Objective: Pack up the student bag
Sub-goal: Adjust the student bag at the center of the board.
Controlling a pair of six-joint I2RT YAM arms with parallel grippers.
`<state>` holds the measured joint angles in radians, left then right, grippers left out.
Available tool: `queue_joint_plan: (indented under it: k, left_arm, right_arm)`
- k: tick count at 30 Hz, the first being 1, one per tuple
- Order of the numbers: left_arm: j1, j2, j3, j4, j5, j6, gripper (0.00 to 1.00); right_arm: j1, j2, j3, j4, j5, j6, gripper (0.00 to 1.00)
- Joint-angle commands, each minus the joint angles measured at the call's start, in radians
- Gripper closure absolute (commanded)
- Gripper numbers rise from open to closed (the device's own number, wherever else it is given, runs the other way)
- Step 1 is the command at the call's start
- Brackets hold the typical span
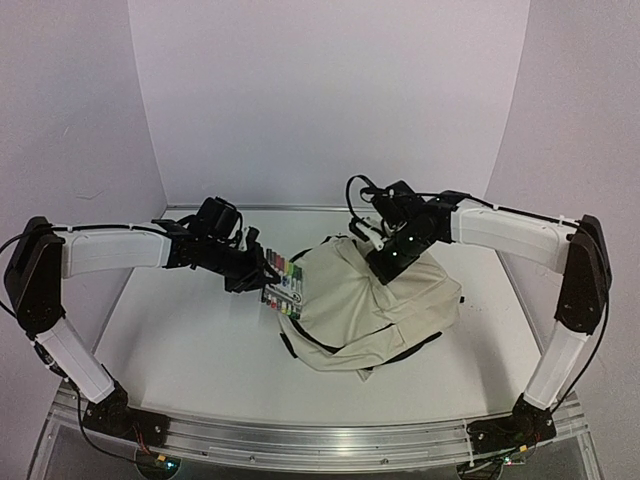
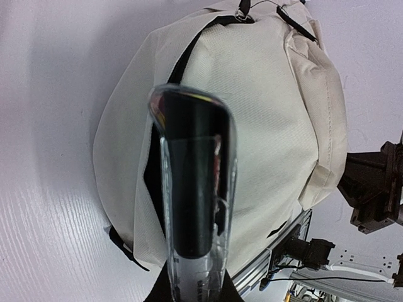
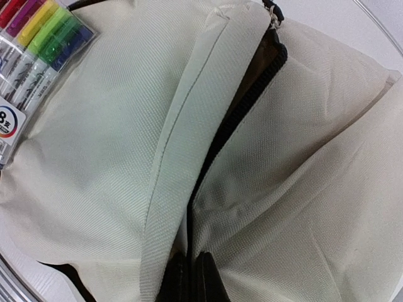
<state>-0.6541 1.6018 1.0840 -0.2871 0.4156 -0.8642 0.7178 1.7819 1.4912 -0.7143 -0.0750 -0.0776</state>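
The student bag [image 1: 372, 312] is a large cream backpack lying on the white table, right of centre. My left gripper [image 1: 250, 274] is shut on a clear pack of coloured markers [image 1: 284, 284], held at the bag's left edge. In the left wrist view the marker pack [image 2: 192, 189] stands edge-on between my jaws [image 2: 195, 290], with the bag [image 2: 271, 126] behind it. My right gripper [image 1: 388, 262] rests on the bag's top. In the right wrist view its jaws [image 3: 192, 269] are pinched together on the fabric beside the black zipper [image 3: 245, 107], which gapes slightly. The markers [image 3: 38, 44] show at top left.
An aluminium rail [image 1: 320, 442] runs along the table's near edge, carrying both arm bases. White walls close in the back and sides. Black straps [image 1: 300, 352] poke out under the bag's near side. Bare table [image 1: 180, 340] lies left of the bag.
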Motion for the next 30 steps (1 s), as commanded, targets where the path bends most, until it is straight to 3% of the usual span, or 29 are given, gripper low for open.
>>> queue_joint_plan:
  k: [1, 4, 7, 8, 15, 18, 23, 30]
  left_arm:
    - [0.000, -0.051, 0.024, 0.006, -0.016, 0.010, 1.00]
    - [-0.003, -0.052, 0.029, 0.000, -0.016, 0.013, 1.00]
    - [-0.004, -0.052, 0.025, 0.000, -0.015, 0.013, 1.00]
    - [-0.004, -0.051, 0.024, 0.000, -0.016, 0.013, 1.00]
    - [-0.005, -0.040, 0.041, -0.004, -0.012, 0.017, 1.00]
    - [-0.010, -0.040, 0.054, -0.005, -0.013, 0.023, 1.00]
    - [-0.046, -0.041, 0.097, 0.020, -0.001, 0.028, 1.00]
    - [-0.120, 0.077, 0.236, 0.174, 0.108, -0.043, 1.00]
  right_arm:
    - [-0.045, -0.102, 0.054, -0.049, 0.071, 0.005, 1.00]
    - [-0.062, -0.111, 0.038, -0.062, 0.051, -0.008, 0.99]
    - [-0.071, -0.097, 0.013, -0.065, -0.011, -0.010, 0.75]
    - [-0.072, -0.084, 0.012, -0.067, -0.033, -0.005, 0.72]
    - [-0.072, 0.011, 0.061, -0.076, -0.082, 0.033, 0.66]
    - [-0.071, 0.011, 0.061, -0.077, -0.071, 0.021, 0.72]
    - [-0.072, -0.045, 0.073, -0.080, -0.020, 0.011, 0.99]
    - [-0.076, -0.148, 0.084, -0.074, -0.042, 0.040, 1.00]
